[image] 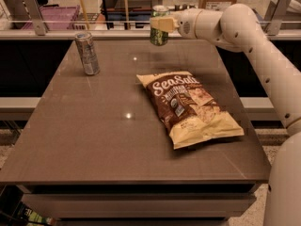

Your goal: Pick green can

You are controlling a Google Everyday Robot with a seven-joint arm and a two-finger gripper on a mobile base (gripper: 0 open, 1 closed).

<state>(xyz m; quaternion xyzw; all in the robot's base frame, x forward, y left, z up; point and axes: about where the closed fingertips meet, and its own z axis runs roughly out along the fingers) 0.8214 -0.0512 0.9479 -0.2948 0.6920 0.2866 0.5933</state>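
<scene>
The short green can, with a pale mottled print and a silver top rim, is upright with its long axis vertical and its top facing up. It is at about 12 o'clock above the table, right over the far edge. Its base hangs clear above the surface.

The cream-coloured two-finger gripper comes in from 3 o'clock and is clenched on the green can. One pale finger lies flat across the front of the can's upper half. The other finger is hidden behind the can, so the jaws are parted only by the can's width. The lower green body shows below the finger and the rim shows above it.

The white, jointed robot arm runs from the gripper toward 3 o'clock and then down the right side, where it is cut off by the picture's edge.

The flat, dark grey-brown table also carries a taller, slimmer silver-grey can. It stands upright at about 10 o'clock, well apart from the green can. A brown-and-cream chip bag printed "Sea Salt" lies flat just past the centre toward 4 o'clock.

Beyond the far edge is a rail, and behind it clutter that is hard to make out.
</scene>
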